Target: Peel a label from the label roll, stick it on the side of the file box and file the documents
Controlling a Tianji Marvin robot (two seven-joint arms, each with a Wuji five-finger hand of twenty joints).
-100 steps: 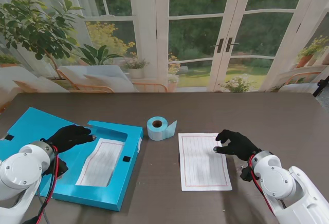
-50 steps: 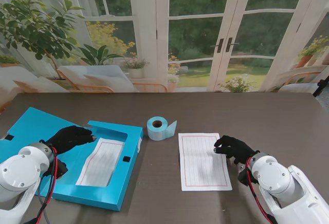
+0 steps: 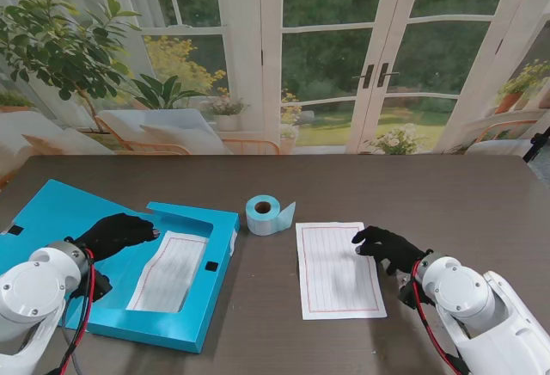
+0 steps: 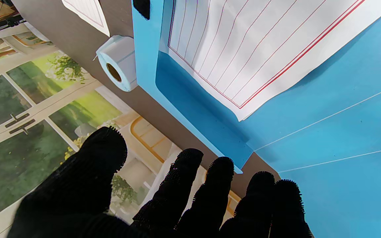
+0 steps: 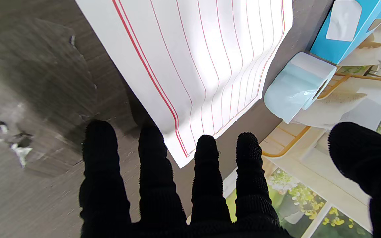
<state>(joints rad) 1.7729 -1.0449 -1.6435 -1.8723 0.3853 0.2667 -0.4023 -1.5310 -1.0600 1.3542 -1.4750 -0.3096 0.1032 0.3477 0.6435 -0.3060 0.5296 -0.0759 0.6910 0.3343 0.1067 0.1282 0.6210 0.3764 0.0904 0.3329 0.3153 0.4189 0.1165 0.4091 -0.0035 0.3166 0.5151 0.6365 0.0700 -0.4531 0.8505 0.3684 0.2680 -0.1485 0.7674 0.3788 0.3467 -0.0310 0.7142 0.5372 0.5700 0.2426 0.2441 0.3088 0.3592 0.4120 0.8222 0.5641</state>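
Right of the small pale-blue label roll (image 3: 267, 213), the black-gloved right hand (image 3: 385, 247), fingers spread and gripping nothing, presses the loose white ruled sheet (image 3: 339, 269), probably to slide it toward the open blue cardboard file box (image 3: 185, 319), where the left hand (image 3: 116, 232), also splayed and empty, hovers.

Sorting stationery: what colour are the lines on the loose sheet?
Red lines on the white sheet, clearest in the right wrist view.

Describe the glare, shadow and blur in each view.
Stand view: even light, sharp; a soft sheen on the table. Left wrist view: bright sheet in the file box, left hand sharp. Right wrist view: white glare across the loose sheet, right hand shadowing its corner, table blurred.
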